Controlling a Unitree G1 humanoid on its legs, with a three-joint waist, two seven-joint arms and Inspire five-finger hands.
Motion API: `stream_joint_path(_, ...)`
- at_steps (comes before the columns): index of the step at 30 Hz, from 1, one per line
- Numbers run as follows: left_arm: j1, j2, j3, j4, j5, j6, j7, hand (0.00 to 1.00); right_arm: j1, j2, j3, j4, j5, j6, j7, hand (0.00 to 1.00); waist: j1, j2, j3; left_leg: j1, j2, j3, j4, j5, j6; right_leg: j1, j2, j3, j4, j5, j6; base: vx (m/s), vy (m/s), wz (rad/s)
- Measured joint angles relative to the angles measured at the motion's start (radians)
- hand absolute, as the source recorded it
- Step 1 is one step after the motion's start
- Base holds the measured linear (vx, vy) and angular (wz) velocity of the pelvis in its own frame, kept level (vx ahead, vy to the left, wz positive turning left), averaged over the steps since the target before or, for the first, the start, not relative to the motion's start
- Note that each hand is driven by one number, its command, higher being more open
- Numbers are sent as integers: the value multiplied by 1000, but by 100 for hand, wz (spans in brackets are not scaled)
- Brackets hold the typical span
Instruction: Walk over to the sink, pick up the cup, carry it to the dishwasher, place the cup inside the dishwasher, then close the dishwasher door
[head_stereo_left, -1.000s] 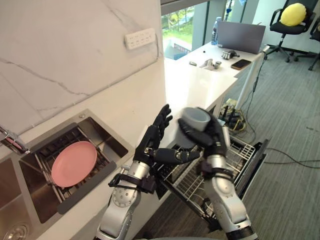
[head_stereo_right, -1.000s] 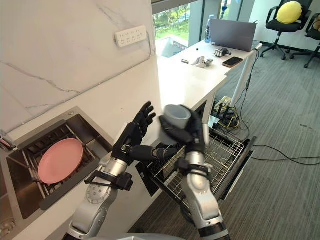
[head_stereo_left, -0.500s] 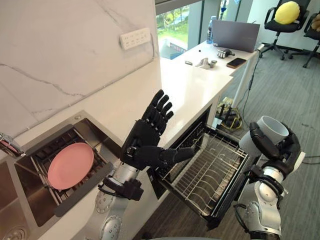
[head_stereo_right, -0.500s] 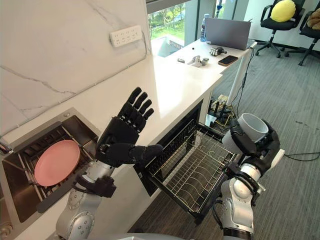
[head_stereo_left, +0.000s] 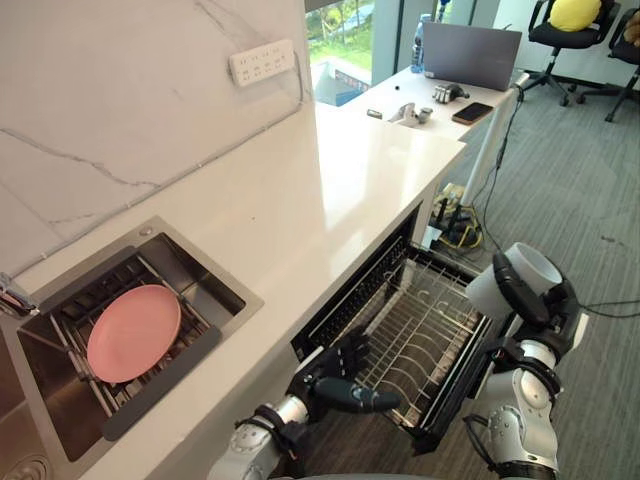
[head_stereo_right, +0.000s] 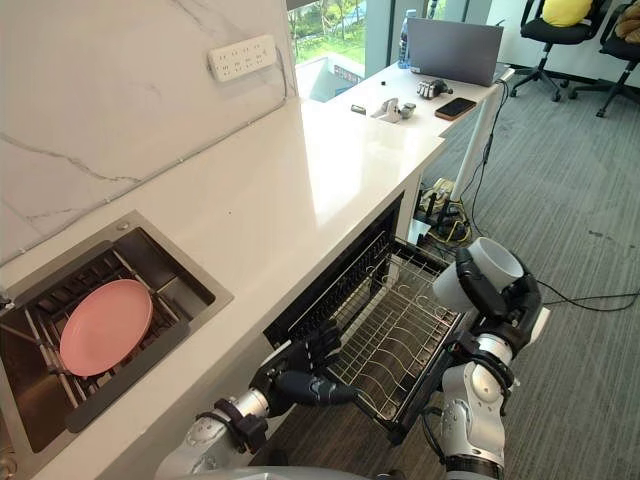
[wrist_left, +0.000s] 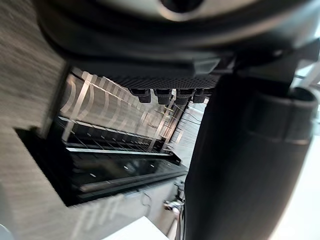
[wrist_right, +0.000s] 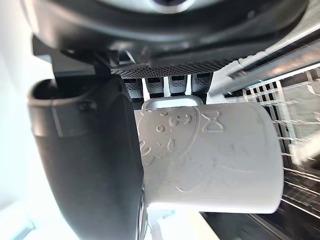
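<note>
My right hand (head_stereo_left: 548, 303) is shut on a pale grey cup (head_stereo_left: 517, 278), which it holds upright above the floor, just right of the open dishwasher. Its wrist view shows the cup (wrist_right: 210, 160) with embossed figures, the thumb (wrist_right: 95, 160) curled against its side. The wire rack (head_stereo_left: 420, 325) is pulled out over the lowered dishwasher door (head_stereo_left: 458, 398). My left hand (head_stereo_left: 335, 381) hangs low at the rack's near left corner, below the counter edge, open with nothing in it; its wrist view looks at the rack (wrist_left: 115, 125).
A pink plate (head_stereo_left: 133, 332) lies in the sink (head_stereo_left: 150, 238) at the left. The white counter (head_stereo_left: 330, 180) runs back to a desk with a laptop (head_stereo_left: 470, 42). Cables (head_stereo_left: 458, 225) lie on the carpet beyond the dishwasher, with office chairs (head_stereo_left: 570, 30) further off.
My left hand has dropped from above the counter to below its edge, by the rack. The right hand with the cup stays out right of the dishwasher. The camera has shifted.
</note>
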Motion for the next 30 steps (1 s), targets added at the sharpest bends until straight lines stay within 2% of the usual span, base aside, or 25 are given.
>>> stream_joint_path(4,1,20,14,134,103,-48,75,100,-8,-20,91,138,-12,45,119,0,6,-1,1,5,-1,-10,-2,3,0,11,0,-11,0,-1,1,-34,-7,8)
stream_joint_path(6,2,24,37,207,159,-62,137,100,-13,-20,116,228,-46,67,168,0,23,-4,8,4,-4,-31,-3,7,0,24,-1,-33,-1,-3,3,-35,-10,24)
stream_joint_path(11,60,23,122,297,236,-79,219,100,-67,-36,118,349,-137,79,200,0,39,-5,28,-15,-19,-80,-3,21,7,42,-14,-91,-1,-5,10,-46,-3,33)
stream_joint_path(17,59,11,197,391,250,-78,276,100,-132,-93,88,432,-256,79,237,0,56,-4,59,-30,-37,-99,-3,28,11,61,-29,-138,1,-7,21,-32,15,25)
stream_joint_path(22,64,1,292,462,229,-58,289,100,-196,-205,47,578,-306,95,263,0,60,4,91,-42,-57,-55,-3,42,23,98,-67,-221,25,-27,50,1,35,51)
stream_joint_path(27,37,-9,325,482,223,-31,254,100,-258,-223,44,662,-511,114,269,0,80,12,118,-45,-84,-66,-3,52,36,98,-96,-239,49,-38,61,28,32,15)
stream_joint_path(30,33,-10,326,491,222,-25,237,100,-270,-224,44,720,-561,114,271,0,79,21,123,-39,-96,-84,-3,54,38,105,-109,-256,76,-54,66,4,7,19)
